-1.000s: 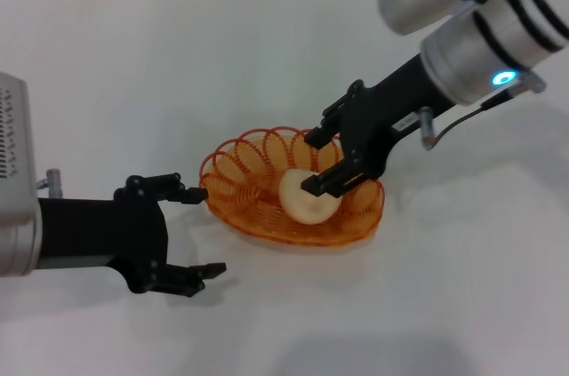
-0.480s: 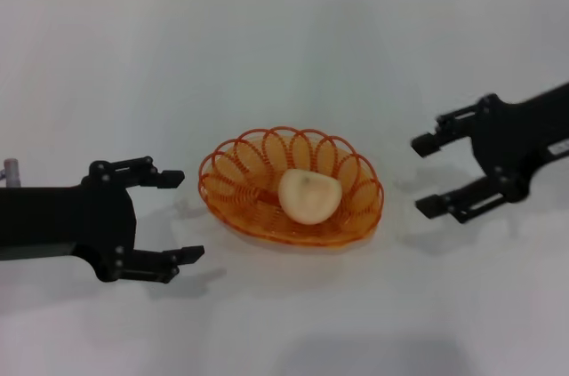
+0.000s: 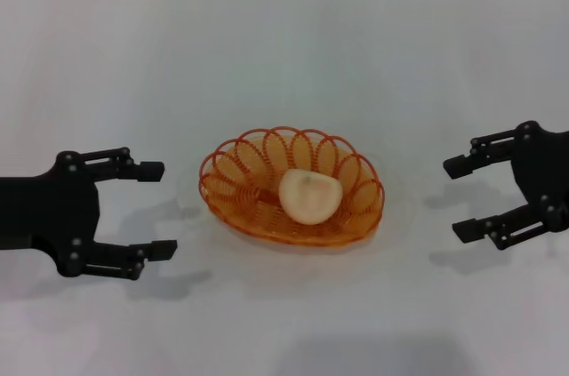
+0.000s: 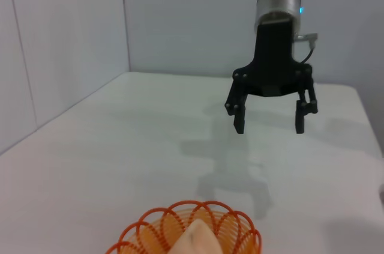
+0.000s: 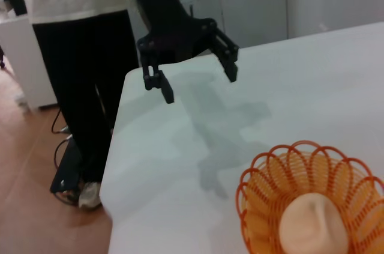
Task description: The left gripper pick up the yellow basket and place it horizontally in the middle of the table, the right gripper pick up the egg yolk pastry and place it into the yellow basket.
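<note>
Both end effectors have backed away from the orange basket point(image 3: 292, 188), which sits mid-table point(image 3: 284, 47) holding the egg yolk pastry point(image 3: 309, 196), so we keep the left end effector point(image 3: 148, 209) and right end effector point(image 3: 458, 198) spread, retreating level and clear.

The oval orange wire basket point(image 3: 292, 188) sits flat mid-worktop point(image 3: 293, 56), holding the pale round egg yolk pastry point(image 3: 309, 196) inside.

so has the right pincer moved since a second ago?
Yes. The right pincer has pulled away from the basket toward the table's right edge, open; the pastry stays inside.
</note>
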